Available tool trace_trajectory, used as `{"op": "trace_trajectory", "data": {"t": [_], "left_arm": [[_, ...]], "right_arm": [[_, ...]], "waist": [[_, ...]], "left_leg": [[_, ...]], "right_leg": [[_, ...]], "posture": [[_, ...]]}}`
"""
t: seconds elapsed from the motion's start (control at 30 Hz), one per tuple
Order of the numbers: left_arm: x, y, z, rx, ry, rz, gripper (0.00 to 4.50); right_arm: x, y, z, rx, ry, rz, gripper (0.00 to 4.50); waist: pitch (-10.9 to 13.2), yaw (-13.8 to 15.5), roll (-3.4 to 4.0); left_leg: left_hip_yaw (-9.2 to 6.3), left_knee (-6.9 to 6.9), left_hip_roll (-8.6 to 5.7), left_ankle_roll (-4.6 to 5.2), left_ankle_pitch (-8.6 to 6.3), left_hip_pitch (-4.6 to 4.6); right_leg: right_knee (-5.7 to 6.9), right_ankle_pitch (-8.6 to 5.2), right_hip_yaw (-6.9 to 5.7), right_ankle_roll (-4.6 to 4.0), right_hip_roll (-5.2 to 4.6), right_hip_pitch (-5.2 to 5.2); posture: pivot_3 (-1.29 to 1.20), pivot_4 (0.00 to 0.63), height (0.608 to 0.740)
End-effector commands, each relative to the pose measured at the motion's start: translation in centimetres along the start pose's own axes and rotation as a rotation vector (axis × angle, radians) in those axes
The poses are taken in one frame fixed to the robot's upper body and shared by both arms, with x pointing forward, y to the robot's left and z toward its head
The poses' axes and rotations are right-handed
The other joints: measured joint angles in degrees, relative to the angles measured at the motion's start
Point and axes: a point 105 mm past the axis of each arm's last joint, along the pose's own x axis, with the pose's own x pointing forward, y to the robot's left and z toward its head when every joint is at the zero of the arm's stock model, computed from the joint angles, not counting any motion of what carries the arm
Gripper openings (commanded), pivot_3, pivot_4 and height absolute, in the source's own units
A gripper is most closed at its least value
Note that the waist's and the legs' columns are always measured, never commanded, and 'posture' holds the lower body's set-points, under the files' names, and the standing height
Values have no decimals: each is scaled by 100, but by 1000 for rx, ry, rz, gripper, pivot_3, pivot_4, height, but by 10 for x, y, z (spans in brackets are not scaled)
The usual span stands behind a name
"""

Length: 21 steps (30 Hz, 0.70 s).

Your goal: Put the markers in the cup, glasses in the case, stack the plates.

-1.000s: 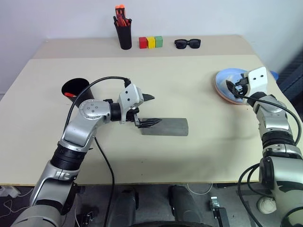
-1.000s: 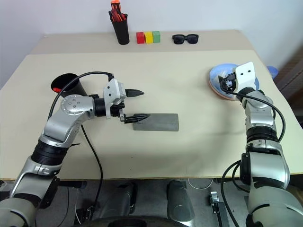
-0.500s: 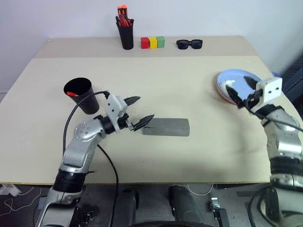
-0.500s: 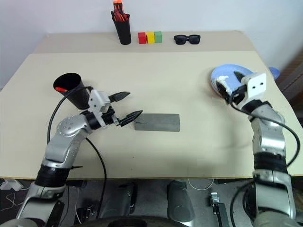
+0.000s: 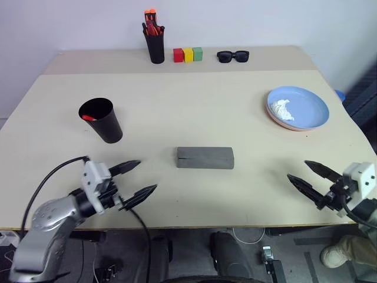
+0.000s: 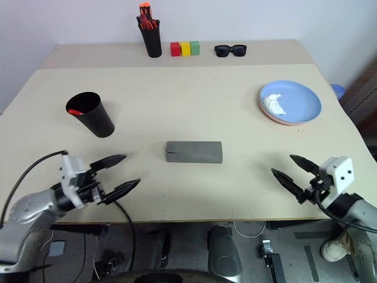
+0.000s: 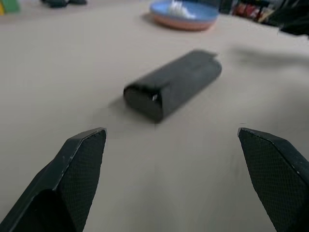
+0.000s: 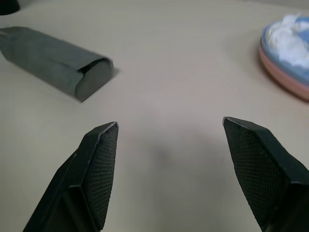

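The black cup (image 5: 100,119) stands at the left of the table, and a red marker tip (image 5: 88,117) shows inside it. In the middle lies the grey case (image 5: 205,157), lid shut; the glasses are outside it. At the right the light blue plate (image 5: 306,106) rests on the pink plate (image 5: 277,121). My left gripper (image 5: 147,175) hovers open and empty by the near edge, left of the case (image 7: 171,84). My right gripper (image 5: 297,170) is open and empty near the front right edge, well short of the plates (image 8: 289,53).
A crumpled white wad (image 5: 281,109) lies on the blue plate. Along the back edge stand a black pen holder (image 5: 155,44) with orange-red pens, three coloured blocks (image 5: 188,54) and black sunglasses (image 5: 233,56).
Both arms have pulled back toward the near edge. The left gripper has come away from the case's left end, and the right gripper has left the plates.
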Motion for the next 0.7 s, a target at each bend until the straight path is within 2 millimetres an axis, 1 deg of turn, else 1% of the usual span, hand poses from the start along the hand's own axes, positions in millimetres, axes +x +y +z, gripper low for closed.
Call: {"op": "trace_trajectory", "data": {"t": [0.03,0.1,0.17,0.2,0.3,0.4,0.5,0.57,0.7], "left_arm": [[-17,10,9,46,-10,64,4500],[-25,10,7,44,5,80,4500],[-29,8,5,42,15,84,4500],[-26,7,4,42,16,83,4500],[-23,5,4,30,10,98,4500],[-17,2,10,28,-3,103,4500],[-16,1,12,22,5,103,4500],[-16,1,12,16,11,107,4500],[-9,0,12,10,9,104,4500]], "right_arm": [[-13,-3,9,-50,-46,-30,3518],[-19,-3,7,-51,-47,-43,3518],[-22,-5,5,-54,-47,-56,3518],[-24,-9,4,-53,-45,-62,3518],[-36,-10,-6,-81,-20,-72,3518],[-40,-15,-7,-95,-10,-76,3518],[-40,-14,-5,-107,-8,-74,3518],[-37,-10,0,-112,-14,-68,3518],[-27,-7,9,-115,-29,-64,3518]], "waist": [[-4,29,-6],[-4,56,-7],[-4,99,-7],[-4,116,-7],[-6,156,-9],[-6,150,-10],[-7,141,-7],[-9,130,-5],[-9,133,-5]], "left_leg": [[0,0,0,0,0,0],[0,-5,1,-1,0,-3],[3,-11,0,0,-1,-6],[5,-11,0,0,-1,-6],[6,-5,0,0,-2,-7],[6,-7,0,-1,-2,-8],[6,-8,0,-1,-2,-8],[6,-12,0,-1,-2,-5],[7,-10,0,-1,-2,-6]], "right_leg": [[-2,0,-1,0,0,1],[-7,0,-1,-2,-2,-1],[-11,-1,-1,-2,-4,-5],[-13,-1,-1,-3,-4,-6],[-15,-1,-1,-3,-5,-4],[-19,-1,-2,-3,-7,-2],[-20,-1,-1,-4,-7,-2],[-20,-1,-1,-4,-7,-3],[-19,-1,-1,-4,-6,-4]], "posture": [[0,150,740],[0,150,740],[0,150,740],[0,150,740],[0,150,740],[0,150,740],[0,150,740],[0,150,740],[0,150,740]]}}
